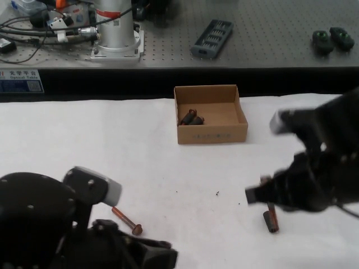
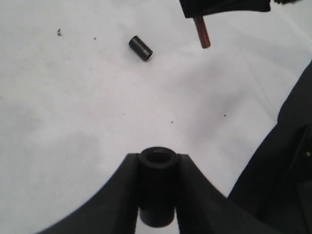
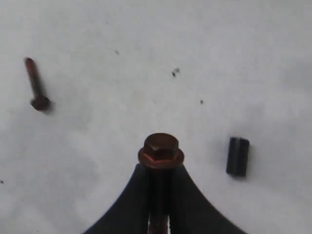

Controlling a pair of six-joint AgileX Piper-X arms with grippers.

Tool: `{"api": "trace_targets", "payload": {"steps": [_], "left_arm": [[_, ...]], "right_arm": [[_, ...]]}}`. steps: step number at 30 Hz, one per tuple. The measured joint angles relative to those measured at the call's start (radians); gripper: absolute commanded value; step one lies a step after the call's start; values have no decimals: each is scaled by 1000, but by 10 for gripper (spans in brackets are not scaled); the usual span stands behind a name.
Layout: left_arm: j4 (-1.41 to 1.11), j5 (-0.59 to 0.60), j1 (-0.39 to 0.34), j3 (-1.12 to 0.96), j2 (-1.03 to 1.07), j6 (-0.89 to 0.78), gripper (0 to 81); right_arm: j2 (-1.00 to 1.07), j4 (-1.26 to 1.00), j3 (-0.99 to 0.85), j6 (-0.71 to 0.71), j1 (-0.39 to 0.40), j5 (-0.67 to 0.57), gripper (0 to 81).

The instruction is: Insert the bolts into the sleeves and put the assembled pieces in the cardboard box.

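Note:
My left gripper (image 2: 157, 168) is shut on a black sleeve (image 2: 157, 187), held upright with its bore facing the camera; this arm sits at the near left (image 1: 151, 252). My right gripper (image 3: 161, 170) is shut on a copper-coloured bolt (image 3: 161, 151), gripped just under its hex head. It hangs over the white sheet at the right (image 1: 255, 193), and the bolt's shank (image 2: 202, 31) pokes out below it. A loose sleeve (image 2: 141, 48) (image 3: 237, 156) lies on the sheet beside that gripper. A loose bolt (image 1: 126, 220) (image 3: 36, 85) lies near the left arm. The cardboard box (image 1: 211, 134) holds two assembled pieces (image 1: 190, 118).
A white sheet (image 1: 112, 151) covers the near table. Behind it is a perforated metal bench with a metal column base (image 1: 116, 33), cables, a black rack (image 1: 212, 37) and two dark green parts (image 1: 332, 39). Open sheet lies between the arms and the box.

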Motion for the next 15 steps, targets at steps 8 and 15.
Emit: {"api": "trace_targets", "payload": {"steps": [8,15], "left_arm": [[-195,15,-64,-1,156,-5,114],[-352,133,-68,-1,241,-14,118]], "right_arm": [[-73,-95,-37,0,-12,-213,10],[-104,-115,-36,7,-12,-310,10]]}}
